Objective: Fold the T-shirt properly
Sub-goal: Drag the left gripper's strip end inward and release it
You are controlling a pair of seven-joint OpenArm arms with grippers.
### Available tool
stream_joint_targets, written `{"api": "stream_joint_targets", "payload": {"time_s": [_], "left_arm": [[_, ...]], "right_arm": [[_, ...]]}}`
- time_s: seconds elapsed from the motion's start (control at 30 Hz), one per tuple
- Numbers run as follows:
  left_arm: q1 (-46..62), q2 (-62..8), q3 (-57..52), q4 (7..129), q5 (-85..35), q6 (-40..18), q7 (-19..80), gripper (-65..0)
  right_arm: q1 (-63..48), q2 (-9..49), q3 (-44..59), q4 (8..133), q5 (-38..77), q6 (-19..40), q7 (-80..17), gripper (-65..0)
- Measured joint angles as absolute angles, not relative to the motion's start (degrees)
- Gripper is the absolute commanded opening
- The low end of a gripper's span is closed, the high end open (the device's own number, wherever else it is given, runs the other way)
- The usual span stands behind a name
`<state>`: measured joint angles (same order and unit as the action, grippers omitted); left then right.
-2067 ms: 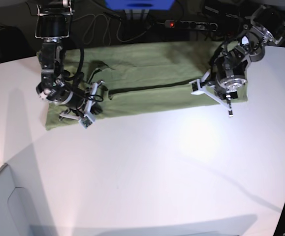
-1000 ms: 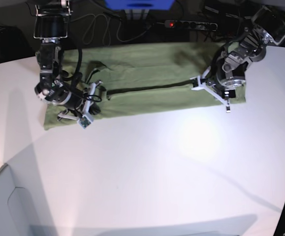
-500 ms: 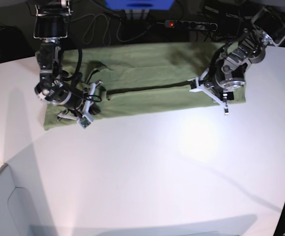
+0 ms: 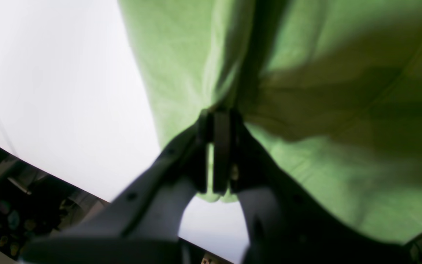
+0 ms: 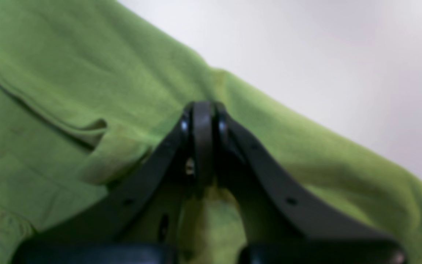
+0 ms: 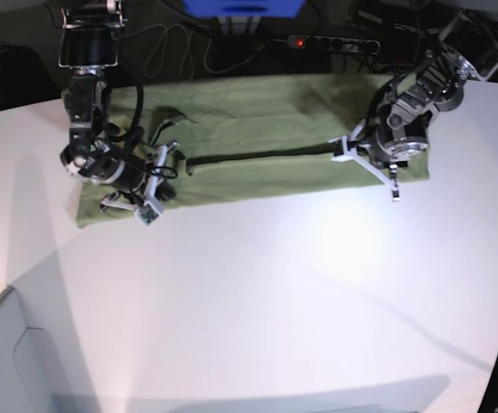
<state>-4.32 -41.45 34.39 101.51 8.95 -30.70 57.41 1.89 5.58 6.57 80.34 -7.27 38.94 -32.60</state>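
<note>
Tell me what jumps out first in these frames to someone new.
The olive T-shirt, folded into a long band across the far side of the white table, dominates the base view. One arm sits at each end: the left gripper is shut, pinching a ridge of cloth near the shirt's edge, and the right gripper is shut on the fabric too. Behind the table runs a dark power strip with a red light.

Right hand [image 5: 203, 121] pinching green T-shirt [image 5: 68, 91]
</note>
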Motion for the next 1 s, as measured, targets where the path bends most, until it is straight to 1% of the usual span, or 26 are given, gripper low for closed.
{"api": "stream_joint_targets", "payload": {"time_s": [0.17,0.37,0.47,0.53,0.67,0.97,1.0], "left_arm": [[-4.01,-41.89,34.48,104.07,9.32,-30.68,58.13,-65.0],[-3.77,-41.91,34.20,109.40,9.23,-30.39,64.90,-65.0],[-0.71,-41.60,32.38,111.77,10.26,-30.22,64.73,-65.0],[2.31,-41.43,31.83,111.92,13.87,-30.48,64.73,-65.0],[6.59,-41.41,32.10,111.92,15.66,-30.70,64.42,-65.0],[8.88,-41.41,32.01,111.98,16.32,-30.48,64.29,-65.0],[8.88,-41.41,31.81,111.98,16.34,-30.48,64.31,-62.9]], "right_arm": [[2.35,5.69,6.57,80.27,-7.55,38.96,-33.06,-65.0],[2.35,5.69,6.57,80.27,-7.70,38.94,-32.99,-65.0],[2.37,5.69,6.55,80.27,-7.70,38.94,-33.01,-65.0],[2.35,5.69,6.55,80.27,-7.70,38.94,-32.97,-65.0],[2.35,5.69,6.57,80.27,-7.73,38.94,-32.99,-65.0],[2.33,5.63,6.44,80.27,-7.73,38.94,-32.99,-65.0],[2.33,5.54,6.46,80.27,-7.75,38.94,-33.01,-65.0]]}}
